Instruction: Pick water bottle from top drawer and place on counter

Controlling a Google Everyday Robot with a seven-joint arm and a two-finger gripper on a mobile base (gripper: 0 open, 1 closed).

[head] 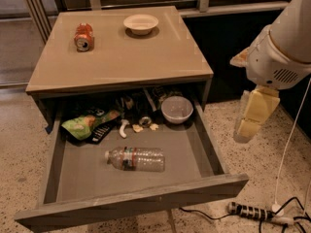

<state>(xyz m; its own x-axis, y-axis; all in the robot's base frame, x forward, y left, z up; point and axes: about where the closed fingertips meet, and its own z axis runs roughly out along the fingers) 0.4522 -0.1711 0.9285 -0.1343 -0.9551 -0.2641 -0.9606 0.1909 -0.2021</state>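
Hand (248, 127) hangs right of the drawer (136, 202), outside it; open or clenched, can't tell. Bottle (136, 159) lies on its side well left, mid-drawer. Best: clear the side wall, drop from above, grip across the body.

— Anything legible from your end?

— No, I can't read a single word. The water bottle (138, 159) lying in the top drawer (131, 200) has a red-white-green band, but its lettering is beyond me. Same for the orange can (83, 37) on the counter (141, 57) and the green packet (86, 124) at the drawer's back.

— And the gripper?

— The gripper (245, 129) hangs right of the drawer, above the floor; I read nothing on it.
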